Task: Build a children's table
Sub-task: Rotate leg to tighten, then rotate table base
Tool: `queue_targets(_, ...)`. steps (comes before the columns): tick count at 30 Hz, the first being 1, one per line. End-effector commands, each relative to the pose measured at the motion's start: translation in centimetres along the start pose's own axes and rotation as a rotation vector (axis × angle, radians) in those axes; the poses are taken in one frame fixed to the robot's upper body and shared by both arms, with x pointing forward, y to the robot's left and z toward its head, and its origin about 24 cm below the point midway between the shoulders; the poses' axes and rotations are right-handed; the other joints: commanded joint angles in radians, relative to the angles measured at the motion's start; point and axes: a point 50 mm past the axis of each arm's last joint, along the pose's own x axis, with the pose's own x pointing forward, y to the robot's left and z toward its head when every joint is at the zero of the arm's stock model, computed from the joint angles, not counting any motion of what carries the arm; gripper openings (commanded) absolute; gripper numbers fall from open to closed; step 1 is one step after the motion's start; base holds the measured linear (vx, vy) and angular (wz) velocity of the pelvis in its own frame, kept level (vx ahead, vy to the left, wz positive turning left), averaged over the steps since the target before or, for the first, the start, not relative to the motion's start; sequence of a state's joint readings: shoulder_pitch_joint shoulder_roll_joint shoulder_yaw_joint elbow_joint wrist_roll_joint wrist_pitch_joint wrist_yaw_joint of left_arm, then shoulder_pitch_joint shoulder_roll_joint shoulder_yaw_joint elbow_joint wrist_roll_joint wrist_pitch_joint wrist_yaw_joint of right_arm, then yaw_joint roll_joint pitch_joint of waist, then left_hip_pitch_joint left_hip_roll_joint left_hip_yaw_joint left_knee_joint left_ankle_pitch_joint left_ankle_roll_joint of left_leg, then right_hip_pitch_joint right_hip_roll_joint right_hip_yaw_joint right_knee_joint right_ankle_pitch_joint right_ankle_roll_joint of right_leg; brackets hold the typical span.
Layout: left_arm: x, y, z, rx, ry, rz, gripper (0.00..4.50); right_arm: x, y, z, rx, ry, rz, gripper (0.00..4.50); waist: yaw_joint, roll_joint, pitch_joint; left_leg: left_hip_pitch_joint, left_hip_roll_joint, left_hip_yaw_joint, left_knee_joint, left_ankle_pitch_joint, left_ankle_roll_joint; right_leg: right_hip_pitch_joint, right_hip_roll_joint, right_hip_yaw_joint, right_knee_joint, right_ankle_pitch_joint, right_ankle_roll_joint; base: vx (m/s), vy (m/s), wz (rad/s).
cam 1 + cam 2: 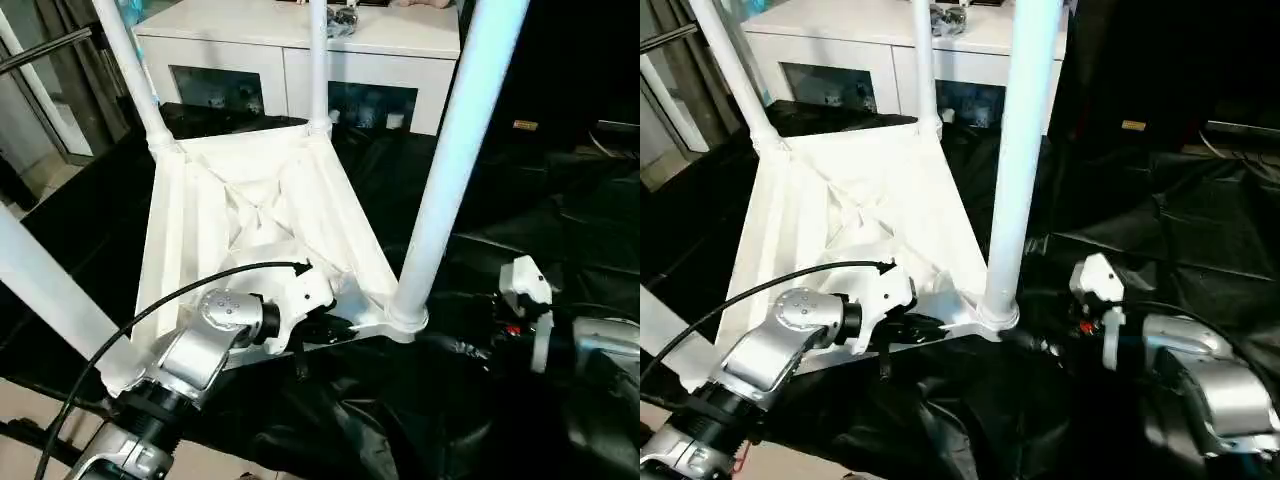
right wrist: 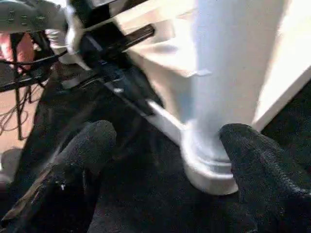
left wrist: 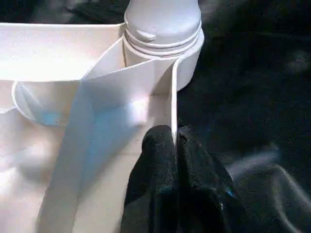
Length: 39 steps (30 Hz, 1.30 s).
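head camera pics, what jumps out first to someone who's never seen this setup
The upturned white tabletop lies on black sheeting at the middle, ribs showing, with white legs standing up from its corner sockets. The left gripper is shut on the tabletop's near rim, and the right gripper stands open beside the base of the nearest leg. A white cabinet stands behind.

A big black sheet [image 1: 520, 250] covers the place where the things sit. It is shiny and full of wrinkles. The white tabletop [image 1: 200, 230] lies right on it, upside down, with its ribbed side up. Four white legs [image 1: 450, 170] stand up from its corners. Pale floor [image 1: 30, 400] shows beside the sheet's near edge.
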<state>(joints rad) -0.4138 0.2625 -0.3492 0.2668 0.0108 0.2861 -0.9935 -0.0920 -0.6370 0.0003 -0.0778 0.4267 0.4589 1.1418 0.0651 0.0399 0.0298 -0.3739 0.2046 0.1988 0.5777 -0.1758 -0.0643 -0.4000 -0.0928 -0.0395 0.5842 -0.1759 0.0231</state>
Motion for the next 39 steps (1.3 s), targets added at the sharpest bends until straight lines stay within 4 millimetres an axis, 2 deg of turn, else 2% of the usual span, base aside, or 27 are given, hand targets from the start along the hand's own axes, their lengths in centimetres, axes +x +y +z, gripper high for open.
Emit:
queue_targets(1, -0.7, 1.1, 1.3, -0.032, -0.099, 0.087, 0.28, -0.5, 0.5, 0.1, -0.006, 0.023, 0.027, 3.98, 0.003, -0.033, -0.047, 0.008, 0.021, -0.009, -0.058, -0.215, 0.081, 0.041, -0.038, 0.023, -0.071, -0.288, -0.189, 0.000, 0.000, 0.00)
queue_targets(2, -1.0, 0.8, 1.8, -0.072, -0.140, 0.070, 0.56, -0.7, 0.6, 0.2, -0.015, 0.033, 0.030, 4.04, 0.004, -0.030, -0.048, 0.008, 0.021, -0.011, -0.059, -0.217, 0.077, 0.042, -0.039, 0.023, -0.072, -0.307, -0.181, 0.000, 0.000, 0.00)
queue_targets(4, -1.5, 0.2, 2.2, -0.111, -0.178, 0.040, 0.56, -0.9, 0.9, 0.5, -0.019, 0.033, 0.042, 4.04, 0.000, -0.034, -0.049, 0.001, 0.019, -0.012, -0.058, -0.201, 0.074, 0.047, -0.041, 0.021, -0.067, -0.301, -0.182, 0.000, 0.000, 0.00)
queue_targets(6, -2.2, -0.7, 2.3, -0.127, -0.188, 0.012, 0.76, -1.0, 1.3, 0.9, -0.005, 0.019, 0.072, 4.04, 0.002, -0.035, -0.048, 0.006, 0.025, -0.014, -0.060, -0.219, 0.074, 0.042, -0.041, 0.023, -0.068, -0.308, -0.196, 0.000, 0.000, 0.00)
queue_targets(8, -2.7, -1.2, 2.2, -0.125, -0.189, 0.021, 0.91, -0.7, 1.6, 1.0, -0.001, 0.018, 0.097, 4.04, 0.001, -0.038, -0.043, 0.004, 0.026, -0.014, -0.062, -0.225, 0.080, 0.039, -0.037, 0.022, -0.067, -0.294, -0.198, 0.000, 0.000, 0.00)
queue_targets(13, -4.2, -2.5, 2.2, -0.145, -0.212, 0.048, 1.37, 1.3, 1.9, 0.9, -0.003, 0.007, 0.138, 4.04, 0.003, -0.035, -0.039, 0.012, 0.025, -0.013, -0.064, -0.262, 0.055, 0.029, -0.032, 0.023, -0.073, -0.348, -0.180, 0.000, 0.000, 0.00)
queue_targets(14, -4.5, -3.1, 2.2, -0.151, -0.214, 0.045, 1.43, 2.2, 1.7, 0.8, -0.010, 0.002, 0.134, 4.04, 0.004, -0.032, -0.032, 0.010, 0.026, -0.015, -0.069, -0.272, 0.046, 0.027, -0.033, 0.024, -0.072, -0.345, -0.183, 0.000, 0.000, 0.00)
queue_targets(16, -5.4, -5.1, 1.6, -0.186, -0.197, 0.036, 1.53, 4.3, 0.8, 0.9, -0.070, -0.001, 0.061, 4.04, -0.006, -0.033, -0.021, 0.000, 0.024, -0.019, -0.079, -0.304, 0.029, 0.027, -0.036, 0.022, -0.074, -0.387, -0.176, 0.000, 0.000, 0.00)
queue_targets(17, -5.8, -5.7, 1.3, -0.195, -0.182, 0.044, 1.76, 5.0, 0.3, 1.1, -0.083, -0.014, 0.018, 4.04, -0.008, -0.032, -0.013, 0.004, 0.022, -0.019, -0.081, -0.340, 0.017, 0.019, -0.033, 0.022, -0.080, -0.444, -0.156, 0.000, 0.000, 0.00)
queue_targets(18, -5.9, -5.9, 1.2, -0.197, -0.173, 0.051, 1.82, 5.2, 0.0, 1.2, -0.085, -0.023, -0.003, 4.04, -0.007, -0.032, -0.015, 0.010, 0.023, -0.019, -0.077, -0.348, 0.011, 0.016, -0.033, 0.024, -0.081, -0.446, -0.153, 0.000, 0.000, 0.00)
queue_targets(19, -6.1, -6.2, 0.9, -0.194, -0.165, 0.065, 1.82, 5.5, -0.3, 1.5, -0.089, -0.035, -0.031, 4.04, -0.009, -0.035, -0.009, 0.012, 0.022, -0.018, -0.080, -0.359, 0.008, 0.011, -0.029, 0.027, -0.085, -0.451, -0.146, 0.000, 0.000, 0.00)
queue_targets(20, -6.3, -6.6, 0.6, -0.204, -0.159, 0.077, 1.98, 5.8, -0.6, 1.8, -0.094, -0.051, -0.056, 4.04, -0.005, -0.032, -0.008, 0.018, 0.021, -0.017, -0.079, -0.374, 0.005, 0.009, -0.025, 0.028, -0.087, -0.454, -0.139, 0.000, 0.000, 0.00)
queue_targets(22, -6.8, -7.8, -0.3, -0.238, -0.141, 0.090, 2.19, 6.2, -1.6, 2.1, -0.087, -0.053, -0.149, 4.04, -0.010, -0.032, 0.001, 0.012, 0.023, -0.020, -0.086, -0.382, -0.007, 0.009, -0.026, 0.027, -0.083, -0.446, -0.142, 0.000, 0.000, 0.00)
queue_targets(23, -7.1, -8.4, -0.7, -0.257, -0.131, 0.085, 2.24, 6.3, -2.1, 2.1, -0.091, -0.043, -0.194, 4.04, -0.013, -0.034, 0.007, 0.012, 0.022, -0.021, -0.089, -0.401, -0.014, 0.008, -0.024, 0.027, -0.085, -0.468, -0.128, 0.000, 0.000, 0.00)
queue_targets(24, -7.8, -9.4, -1.3, -0.276, -0.111, 0.055, 2.31, 6.4, -2.6, 2.2, -0.108, -0.034, -0.247, 4.04, -0.013, -0.038, 0.010, 0.019, 0.022, -0.019, -0.087, -0.418, -0.019, 0.001, -0.023, 0.029, -0.090, -0.481, -0.120, 0.000, 0.000, 0.00)
queue_targets(26, -9.2, -10.6, -2.2, -0.309, -0.075, 0.019, 2.54, 6.4, -3.7, 2.1, -0.110, -0.033, -0.344, 4.04, -0.014, -0.035, 0.015, 0.014, 0.020, -0.021, -0.090, -0.428, -0.022, 0.001, -0.025, 0.030, -0.088, -0.494, -0.116, 0.000, 0.000, 0.00)
queue_targets(27, -9.6, -10.7, -2.4, -0.315, -0.068, 0.017, 2.54, 6.3, -4.0, 2.1, -0.109, -0.033, -0.368, 4.04, -0.017, -0.041, 0.016, 0.014, 0.020, -0.021, -0.090, -0.429, -0.022, 0.000, -0.024, 0.030, -0.089, -0.497, -0.115, 0.000, 0.000, 0.00)
queue_targets(28, -10.2, -10.8, -2.7, -0.327, -0.049, 0.022, 2.66, 6.4, -4.5, 2.0, -0.106, -0.027, -0.408, 4.04, -0.016, -0.037, 0.016, 0.021, 0.021, -0.019, -0.090, -0.430, -0.027, -0.005, -0.022, 0.032, -0.089, -0.485, -0.117, 0.000, 0.000, 0.00)
queue_targets(30, -11.0, -11.0, -3.1, -0.338, -0.021, 0.023, 2.85, 6.4, -5.0, 1.9, -0.106, -0.021, -0.450, 4.04, -0.012, -0.042, 0.014, 0.018, 0.022, -0.015, -0.088, -0.383, -0.025, -0.002, -0.019, 0.034, -0.080, -0.403, -0.134, 0.000, 0.000, 0.00)
queue_targets(31, -11.6, -11.2, -3.4, -0.344, 0.003, 0.021, 2.85, 6.4, -5.3, 1.9, -0.108, -0.020, -0.483, 4.04, -0.011, -0.040, 0.015, 0.017, 0.022, -0.015, -0.088, -0.372, -0.024, -0.001, -0.019, 0.035, -0.077, -0.383, -0.139, 0.000, 0.000, 0.00)
queue_targets(33, -13.1, -11.5, -4.0, -0.355, 0.046, 0.034, 3.02, 6.5, -5.9, 1.9, -0.094, -0.030, -0.545, 4.04, -0.016, -0.043, 0.012, 0.004, 0.019, -0.014, -0.087, -0.330, -0.015, 0.007, -0.020, 0.033, -0.068, -0.330, -0.151, 0.000, 0.000, 0.00)
queue_targets(34, -14.9, -11.2, -4.6, -0.363, 0.078, 0.087, 3.09, 6.7, -6.4, 2.0, -0.082, -0.052, -0.603, 4.04, -0.015, -0.038, 0.009, 0.010, 0.021, -0.012, -0.085, -0.314, -0.013, 0.003, -0.020, 0.033, -0.066, -0.308, -0.159, 0.000, 0.000, 0.00)
queue_targets(35, -14.9, -11.2, -4.6, -0.363, 0.078, 0.087, 3.14, 6.7, -6.4, 2.0, -0.082, -0.052, -0.603, 4.04, -0.022, -0.038, 0.010, 0.005, 0.019, -0.011, -0.086, -0.307, -0.014, 0.008, -0.015, 0.032, -0.063, -0.287, -0.165, 0.000, 0.000, 0.00)
queue_targets(36, -15.8, -10.7, -4.8, -0.357, 0.080, 0.137, 3.24, 6.7, -6.5, 2.0, -0.072, -0.065, -0.616, 4.04, -0.018, -0.040, 0.005, 0.017, 0.021, -0.007, -0.081, -0.301, -0.012, 0.003, -0.013, 0.034, -0.062, -0.261, -0.171, 0.000, 0.000, 0.00)
queue_targets(37, -15.8, -10.7, -4.8, -0.357, 0.080, 0.137, 3.24, 6.7, -6.5, 2.0, -0.072, -0.065, -0.616, 4.04, -0.015, -0.037, 0.006, 0.022, 0.021, -0.004, -0.080, -0.303, -0.011, -0.001, -0.011, 0.036, -0.064, -0.251, -0.174, 0.000, 0.000, 0.00)
queue_targets(38, -18.2, -8.7, -5.0, -0.335, 0.053, 0.264, 3.41, 6.3, -5.7, 1.7, -0.035, -0.098, -0.577, 4.04, -0.010, -0.035, -0.001, 0.022, 0.019, -0.003, -0.077, -0.287, -0.006, 0.006, -0.012, 0.037, -0.057, -0.223, -0.181, 0.000, 0.000, 0.00)
queue_targets(39, -18.2, -8.7, -5.0, -0.335, 0.053, 0.264, 3.41, 6.3, -5.7, 1.7, -0.035, -0.098, -0.577, 4.04, -0.006, -0.034, -0.001, 0.023, 0.017, -0.001, -0.076, -0.277, -0.003, 0.005, -0.010, 0.037, -0.058, -0.209, -0.178, 0.000, 0.000, 0.00)
